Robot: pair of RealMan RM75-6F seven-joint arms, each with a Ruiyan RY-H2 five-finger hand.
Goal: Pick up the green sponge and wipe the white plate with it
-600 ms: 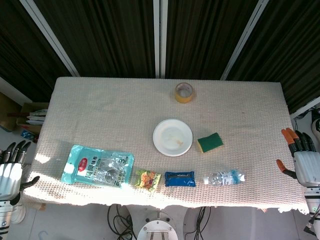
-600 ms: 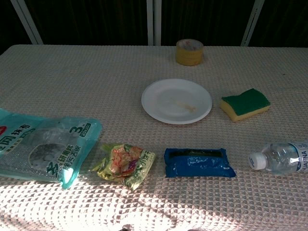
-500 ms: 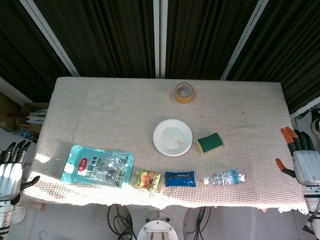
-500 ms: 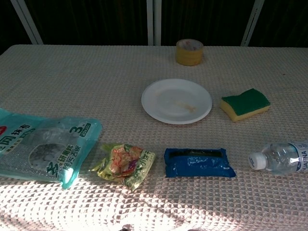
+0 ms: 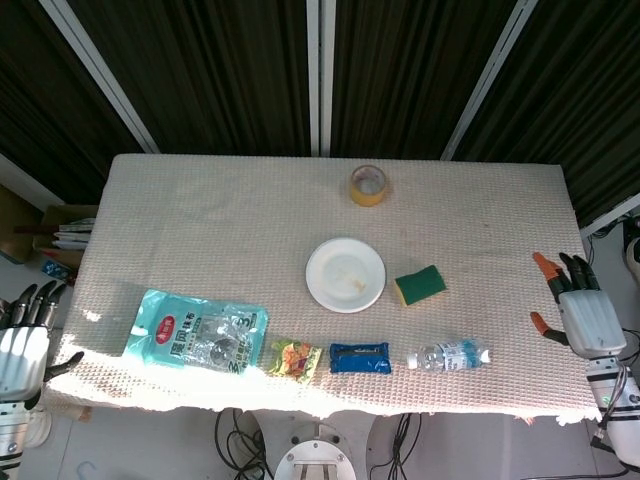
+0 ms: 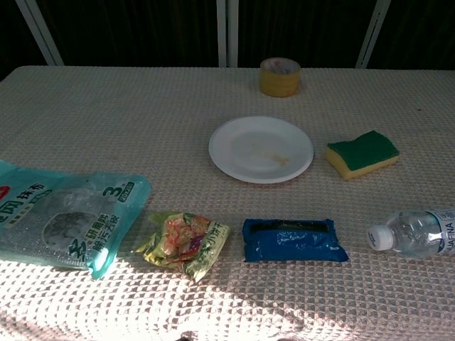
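Seen only from the head view: right robot hand (image 5: pixel 583 318) and left robot hand (image 5: pixel 22 345), fingers spread, empty, flanking bench (image 5: pixel 200 230); green sponge (image 6: pixel 362 153) beside white plate (image 6: pixel 260 148).

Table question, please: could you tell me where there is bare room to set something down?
The table is bare across its far left, between the tape roll and the teal pouch. The far right, beyond the green sponge, is free too. The near edge is crowded: pouch, snack packet, blue packet, water bottle, with the white plate mid-table.

Rough woven tablecloth (image 6: pixel 106 106); glossy plastic pouch (image 6: pixel 64 220)
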